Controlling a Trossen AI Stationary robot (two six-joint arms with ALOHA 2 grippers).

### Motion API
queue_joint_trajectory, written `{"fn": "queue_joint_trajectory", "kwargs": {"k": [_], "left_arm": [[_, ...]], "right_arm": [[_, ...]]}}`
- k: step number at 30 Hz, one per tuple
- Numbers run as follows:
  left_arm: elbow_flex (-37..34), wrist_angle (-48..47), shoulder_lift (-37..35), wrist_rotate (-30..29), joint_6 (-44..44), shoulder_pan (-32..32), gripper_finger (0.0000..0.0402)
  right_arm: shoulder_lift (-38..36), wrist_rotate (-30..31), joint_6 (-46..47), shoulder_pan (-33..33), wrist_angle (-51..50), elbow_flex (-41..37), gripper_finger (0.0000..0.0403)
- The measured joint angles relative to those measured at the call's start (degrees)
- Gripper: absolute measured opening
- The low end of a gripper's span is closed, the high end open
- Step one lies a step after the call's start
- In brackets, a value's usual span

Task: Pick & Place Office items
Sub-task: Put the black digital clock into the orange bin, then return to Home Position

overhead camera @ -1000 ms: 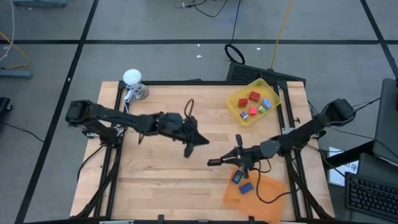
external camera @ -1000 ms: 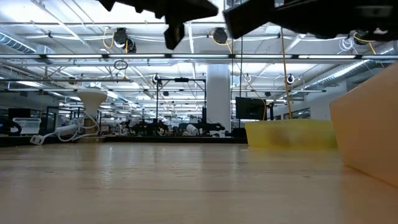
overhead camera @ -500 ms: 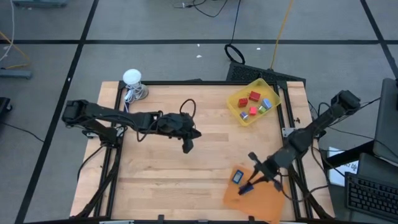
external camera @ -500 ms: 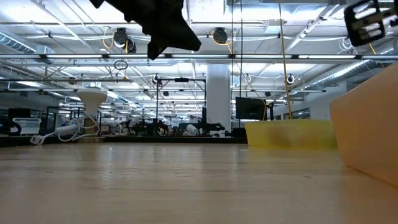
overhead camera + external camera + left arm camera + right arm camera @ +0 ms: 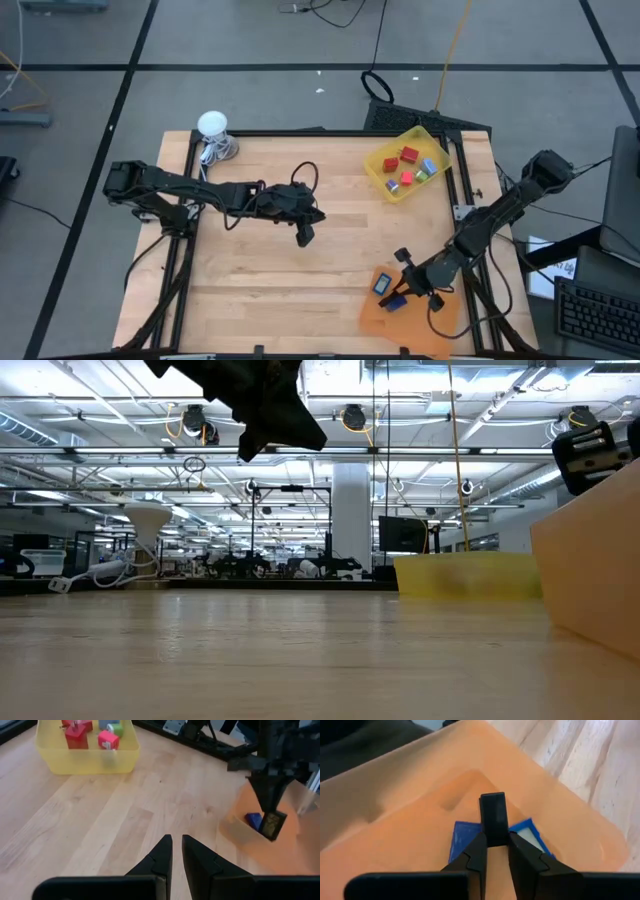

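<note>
Wooden table point(image 5: 260, 270): right gripper point(image 5: 494, 846) clamps a black piece point(image 5: 493, 817) over the orange tray point(image 5: 410, 820), apparently for release beside blue pieces point(image 5: 465, 837); left gripper point(image 5: 176, 845), nearly closed, idles mid-table.

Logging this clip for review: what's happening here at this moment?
The right gripper is shut on a black piece, holding it over the orange tray, where blue pieces already lie. The left gripper hovers nearly closed and empty over mid-table. The yellow tray holds red, pink and light blue pieces.
</note>
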Motion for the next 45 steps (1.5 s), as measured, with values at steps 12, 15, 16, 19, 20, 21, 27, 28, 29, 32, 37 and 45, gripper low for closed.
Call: {"fn": "queue_joint_trajectory", "kwargs": {"k": [12,15,16,19,20,21,27,28,29,32,37,45], "left_arm": [[0.0,1.75,0.0,-0.01,1.0,0.05,0.0042],[0.0,1.75,0.0,-0.01,1.57,0.17,0.0042],[0.0,1.8,0.0,-0.01,1.63,0.17,0.0042],[0.0,1.88,0.0,-0.01,1.72,0.17,0.0042],[0.0,1.88,0.0,-0.01,1.7,0.17,0.0042],[0.0,1.88,0.0,-0.01,1.72,0.17,0.0042],[-0.02,2.35,-1.19,4.81,-0.32,0.28,0.0042],[-0.02,3.13,-1.96,5.84,1.15,0.19,0.0042],[-0.02,3.57,-2.82,6.19,2.98,-0.23,0.0042],[-0.02,5.08,-5.1,4.0,8.69,-2.57,0.0042],[-1.14,5.27,-7.59,-3.87,13.5,-6.17,0.0042],[-19.0,19.78,-20.94,-7.73,14.57,-6.75,0.0042]], "right_arm": [[1.06,1.3,2.34,-0.28,7.75,0.0,0.015],[-0.52,1.25,2.34,-0.28,8.57,0.0,0.0167],[-1.03,1.23,2.34,-0.28,8.94,0.0,0.0171],[-2.88,1.14,2.32,-0.26,8.82,0.0,0.0178],[-3.58,1.1,2.34,-0.26,8.84,0.0,0.0179],[-4.49,1.1,2.34,-0.26,8.82,0.0,0.0179],[-11.96,1.04,7.67,-0.24,8.68,0.0,0.0175],[-13.58,1.04,9.2,-0.24,8.34,0.0,0.0175],[-15.18,1.03,10.32,-0.24,7.94,0.0,0.0174],[-20.12,1.04,10.9,-0.24,6.05,0.0,0.0174],[-26.28,1.03,9.44,-0.24,-0.93,0.0,0.0177],[-30.49,1.14,11.31,-0.24,-13.69,-0.06,0.0176]]}}
